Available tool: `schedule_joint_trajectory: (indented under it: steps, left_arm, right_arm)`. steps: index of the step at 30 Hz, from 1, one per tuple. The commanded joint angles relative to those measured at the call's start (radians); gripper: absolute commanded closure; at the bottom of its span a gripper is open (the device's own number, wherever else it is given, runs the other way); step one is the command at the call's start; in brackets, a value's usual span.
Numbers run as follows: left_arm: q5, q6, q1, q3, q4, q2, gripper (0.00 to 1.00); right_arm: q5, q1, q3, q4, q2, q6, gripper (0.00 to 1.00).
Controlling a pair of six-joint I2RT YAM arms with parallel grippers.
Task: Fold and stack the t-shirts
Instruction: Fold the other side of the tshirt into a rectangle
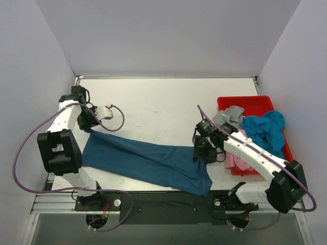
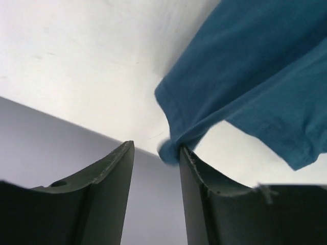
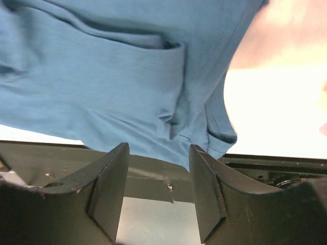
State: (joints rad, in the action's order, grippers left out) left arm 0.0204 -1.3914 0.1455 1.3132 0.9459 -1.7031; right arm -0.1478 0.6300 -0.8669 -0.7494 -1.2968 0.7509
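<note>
The dark teal-blue t-shirt (image 1: 148, 161) lies stretched in a diagonal band from the left side to the table's front edge. My left gripper (image 1: 91, 126) is at its upper left corner. In the left wrist view (image 2: 156, 145) its jaws are apart, and a shirt corner (image 2: 245, 66) touches the tip of one finger (image 2: 191, 163). My right gripper (image 1: 200, 154) is over the shirt's right end. In the right wrist view (image 3: 159, 148) it is open, with the cloth (image 3: 102, 76) just beyond its fingertips. The turquoise-blue shirt (image 1: 263, 130), grey shirt (image 1: 230, 117) and pink shirt (image 1: 237, 158) lie crumpled in the tray.
The red plastic tray (image 1: 240, 98) stands at the right edge of the table. The shirt's lower end hangs over the black front rail (image 1: 168, 199), which also shows in the right wrist view (image 3: 153, 173). Grey walls enclose the table on the left, back and right.
</note>
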Motion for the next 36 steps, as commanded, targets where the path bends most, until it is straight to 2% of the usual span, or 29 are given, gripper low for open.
schedule_joint_trajectory:
  steps: [1,2,5,7,9,12,14,16,17,19,21,26,31,36]
  left_arm:
    - [0.127,0.044,-0.042,0.167,0.270,0.033,0.54]
    - [0.133,0.052,-0.066,0.179,0.318,0.030,0.62]
    - [0.153,0.063,-0.124,0.169,0.399,0.020,0.64]
    - [0.125,0.055,-0.109,0.130,0.393,0.033,0.70]
    - [0.064,0.028,-0.066,0.080,0.334,0.048,0.69]
    - [0.068,0.048,-0.041,0.055,0.249,0.059,0.65]
    - [0.125,0.150,-0.093,0.070,0.197,0.048,0.73]
    - [0.206,0.264,-0.189,0.074,0.177,0.036,0.82]
    - [0.240,0.340,-0.237,0.069,0.127,0.033,0.84]
    - [0.328,0.446,-0.256,0.028,0.014,0.030,0.85]
    - [0.317,0.509,-0.261,-0.015,-0.085,0.011,0.85]
    - [0.257,0.535,-0.322,-0.109,-0.168,-0.049,0.87]
    - [0.250,0.483,-0.322,-0.184,-0.131,-0.067,0.88]
    - [0.227,0.450,-0.301,-0.255,-0.115,-0.007,0.88]
  right_arm:
    - [0.099,0.007,-0.127,-0.140,0.050,-0.041,0.57]
    - [0.100,0.008,-0.141,-0.122,0.041,-0.047,0.59]
    - [0.087,0.010,-0.152,-0.079,-0.018,-0.058,0.75]
    - [0.067,0.011,-0.129,-0.042,-0.045,-0.052,0.80]
    - [0.048,0.013,-0.086,-0.002,-0.052,-0.042,0.87]
    - [0.030,0.010,-0.029,0.073,-0.062,-0.027,1.00]
    - [0.011,0.011,0.006,0.126,-0.081,-0.024,1.00]
    - [0.007,0.008,0.035,0.175,-0.105,-0.018,1.00]
    - [0.008,0.005,0.055,0.188,-0.116,-0.019,1.00]
    - [0.022,0.002,0.075,0.208,-0.145,-0.016,1.00]
    - [0.033,0.002,0.097,0.225,-0.167,-0.015,1.00]
    - [0.033,0.000,0.140,0.274,-0.191,-0.005,1.00]
    - [0.042,-0.003,0.155,0.292,-0.205,-0.002,1.00]
    - [0.042,-0.013,0.166,0.301,-0.225,-0.007,1.00]
